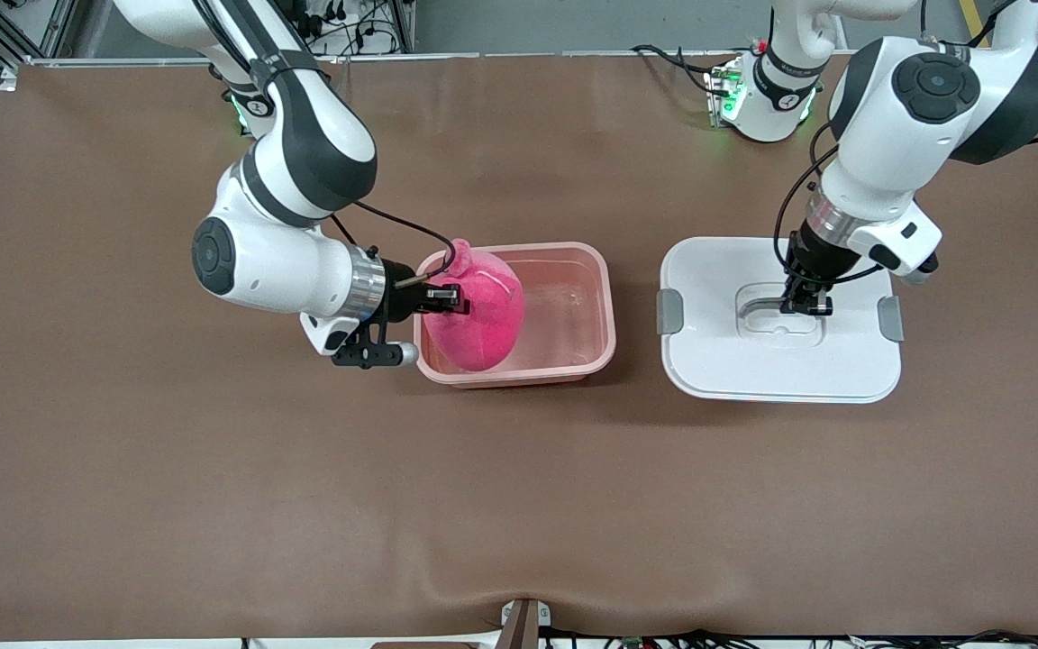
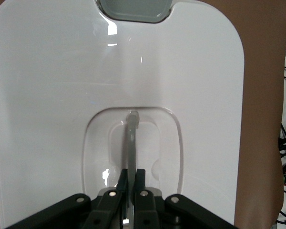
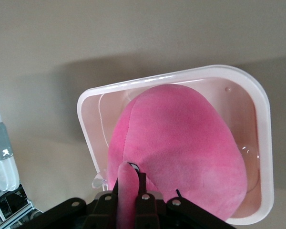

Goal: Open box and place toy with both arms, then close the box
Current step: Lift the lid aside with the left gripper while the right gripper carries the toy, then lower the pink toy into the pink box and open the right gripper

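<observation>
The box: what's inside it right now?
The toy, held by the right gripper, hangs above the box at the right arm's end. The visible floor looks bare; anything under the toy is hidden.

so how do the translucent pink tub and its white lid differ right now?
The translucent pink plastic tub sits open toward the right arm's end of the table; the white lid with grey side clips is held up beside it, toward the left arm's end.
Above the tub hangs the hot-pink plush toy, pinched by the right gripper; the lid's clear handle is pinched by the left gripper.
Only the tub rests on the table.
</observation>
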You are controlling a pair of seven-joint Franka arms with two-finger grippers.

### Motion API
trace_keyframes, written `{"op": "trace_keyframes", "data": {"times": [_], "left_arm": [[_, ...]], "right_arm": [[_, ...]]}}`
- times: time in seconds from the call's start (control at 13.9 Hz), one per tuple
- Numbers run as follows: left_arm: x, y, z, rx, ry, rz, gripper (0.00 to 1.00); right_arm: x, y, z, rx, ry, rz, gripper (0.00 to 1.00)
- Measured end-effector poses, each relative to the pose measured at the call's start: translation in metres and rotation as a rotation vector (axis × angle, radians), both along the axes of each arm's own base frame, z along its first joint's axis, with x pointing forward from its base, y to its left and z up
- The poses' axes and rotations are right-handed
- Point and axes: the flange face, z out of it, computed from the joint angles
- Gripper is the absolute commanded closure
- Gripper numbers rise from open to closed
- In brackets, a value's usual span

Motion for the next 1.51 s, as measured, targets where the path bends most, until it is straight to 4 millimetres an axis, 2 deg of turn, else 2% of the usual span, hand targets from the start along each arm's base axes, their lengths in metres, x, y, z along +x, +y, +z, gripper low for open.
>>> {"op": "trace_keyframes", "data": {"times": [0.22, 0.5, 1.0, 1.15, 1.36, 1.51], "left_arm": [[-0.002, 0.002, 0.0, -0.001, 0.002, -0.009, 1.0], [-0.002, 0.002, -0.001, 0.001, 0.004, -0.022, 1.0], [-0.002, 0.001, -0.001, 0.002, 0.004, -0.023, 1.0], [-0.002, 0.001, -0.001, 0.002, 0.004, -0.023, 1.0], [-0.002, 0.001, -0.001, 0.002, 0.004, -0.023, 1.0], [-0.002, 0.001, -0.001, 0.002, 0.004, -0.023, 1.0]], "right_arm": [[-0.004, 0.009, -0.014, -0.017, 0.036, -0.014, 1.0], [-0.003, 0.007, -0.028, -0.036, 0.071, -0.035, 1.0], [0.001, 0.001, -0.076, -0.079, 0.135, -0.053, 1.0], [0.001, 0.001, -0.096, -0.095, 0.159, -0.055, 1.0], [-0.001, 0.006, -0.127, -0.118, 0.181, -0.066, 1.0], [-0.004, 0.016, -0.134, -0.124, 0.177, -0.063, 1.0]]}}
